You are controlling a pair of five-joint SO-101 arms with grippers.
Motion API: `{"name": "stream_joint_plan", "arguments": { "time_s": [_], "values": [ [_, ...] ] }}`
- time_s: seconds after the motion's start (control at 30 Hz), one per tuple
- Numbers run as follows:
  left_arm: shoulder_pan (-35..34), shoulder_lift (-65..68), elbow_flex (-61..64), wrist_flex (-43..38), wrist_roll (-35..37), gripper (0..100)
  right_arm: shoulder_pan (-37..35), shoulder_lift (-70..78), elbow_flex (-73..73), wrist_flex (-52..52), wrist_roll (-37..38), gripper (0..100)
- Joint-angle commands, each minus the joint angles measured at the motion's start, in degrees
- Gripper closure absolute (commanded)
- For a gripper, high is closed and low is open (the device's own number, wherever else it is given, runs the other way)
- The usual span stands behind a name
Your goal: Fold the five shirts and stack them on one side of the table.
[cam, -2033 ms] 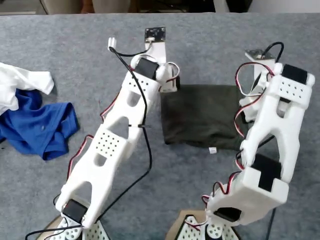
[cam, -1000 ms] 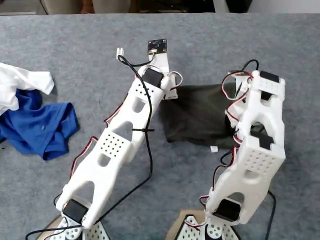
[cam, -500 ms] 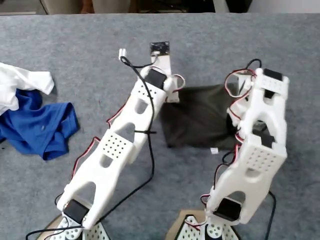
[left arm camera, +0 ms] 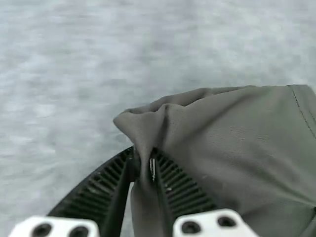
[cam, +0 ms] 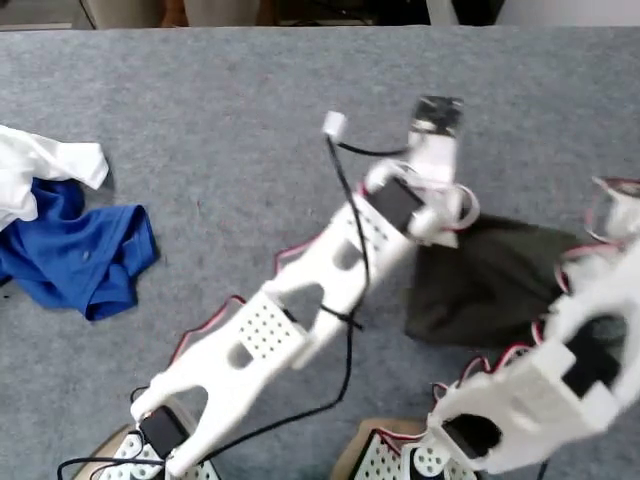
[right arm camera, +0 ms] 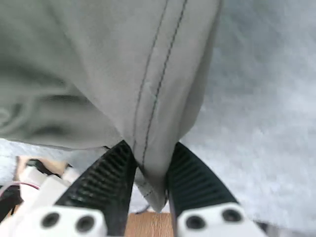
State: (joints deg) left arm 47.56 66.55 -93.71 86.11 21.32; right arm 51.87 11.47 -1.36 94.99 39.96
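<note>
A folded dark olive shirt [cam: 490, 285] is held up over the grey table at the right, between the two arms. My left gripper [left arm camera: 144, 170] is shut on a bunched corner of the olive shirt [left arm camera: 232, 143]; from above, the left gripper [cam: 440, 230] sits at the shirt's far left corner. My right gripper [right arm camera: 148, 173] is shut on a stitched edge of the olive shirt [right arm camera: 98, 59], at its right side near the table's right edge. A crumpled blue shirt [cam: 75, 255] and a white shirt [cam: 40, 165] lie in a heap at the far left.
The grey table [cam: 200, 100] is bare across the back and the middle. The left arm [cam: 300, 310] stretches diagonally from the near left base to the right half. The right arm [cam: 540, 390] crowds the near right corner.
Both arms have swung to the right, each now gripping the cloth, and the olive shirt has moved with them from the middle toward the table's right edge.
</note>
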Motion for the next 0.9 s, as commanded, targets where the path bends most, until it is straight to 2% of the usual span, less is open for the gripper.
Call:
{"name": "stream_joint_plan", "arguments": {
  "time_s": [0.0,0.13,0.27,0.37,0.53,0.73,0.87],
  "values": [
    [5.5,-3.9,-1.5,-5.6,0.3,98,11.4,-5.4,-0.1,0.2,4.9,99.5],
    [11.6,-3.9,4.8,-14.1,0.3,98,22.3,-5.2,0.0,-0.6,11.2,99.5],
    [17.1,-4.0,13.5,-21.6,0.3,98,33.5,-5.2,-0.3,-6.8,16.9,99.5],
    [20.7,-4.0,18.1,-25.8,0.3,98,38.8,-5.2,-0.3,-11.0,19.8,99.5],
    [22.5,-4.0,20.3,-28.0,0.4,98,42.1,-5.2,0.1,-17.8,20.1,99.5],
    [21.2,-4.0,20.7,-27.5,0.4,98,41.5,-2.5,-0.1,-18.7,20.1,98.3],
    [19.6,-4.4,20.3,-25.1,0.3,97,41.3,-1.8,-0.2,-18.5,20.1,86.4]
  ]
}}
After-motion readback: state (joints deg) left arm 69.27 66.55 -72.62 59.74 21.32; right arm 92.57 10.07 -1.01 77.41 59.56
